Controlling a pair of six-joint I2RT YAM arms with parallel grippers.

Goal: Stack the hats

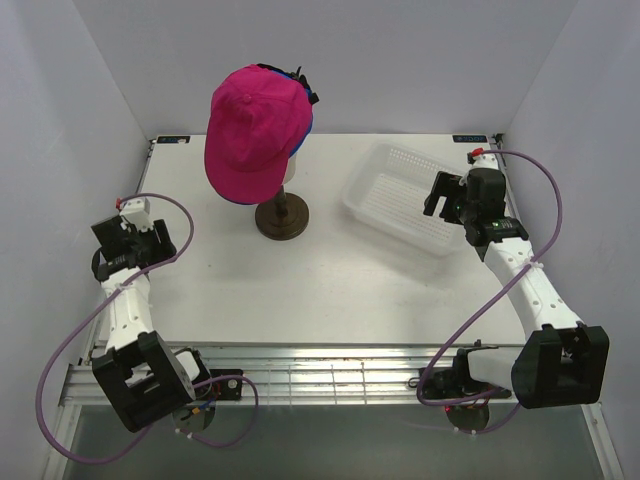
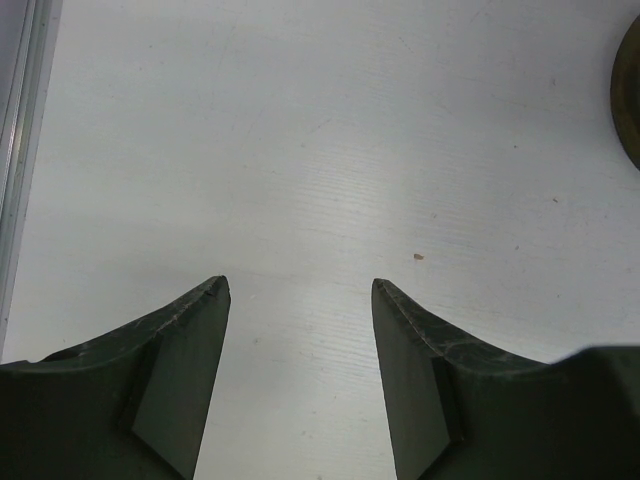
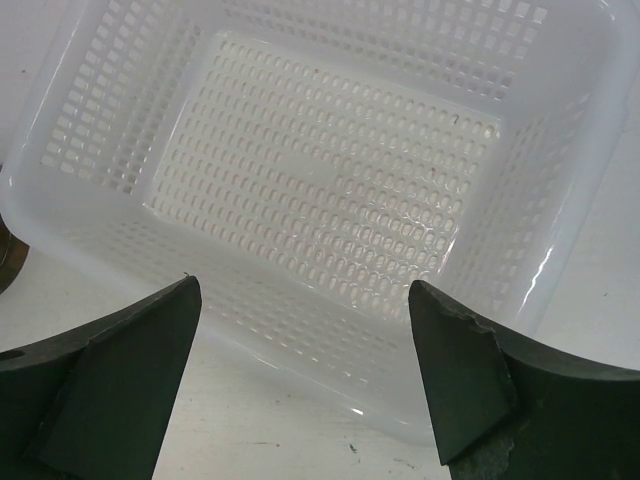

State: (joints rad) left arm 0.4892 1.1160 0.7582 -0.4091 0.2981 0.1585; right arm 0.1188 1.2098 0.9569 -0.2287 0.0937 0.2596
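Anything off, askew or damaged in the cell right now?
Nothing spilled or fallen. The basket sits rotated against the table edges and is empty. The blue cap peeks out along the right edge of the pink cap that tops the stack. On the right gripper, one fingertip looks chipped.

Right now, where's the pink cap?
Top view, back left of centre: the pink cap sits atop the dark-based stand, blue cap edge beneath it, left of the white mesh basket.

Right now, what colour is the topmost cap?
Magenta pink; the cap shows best in the top external view.
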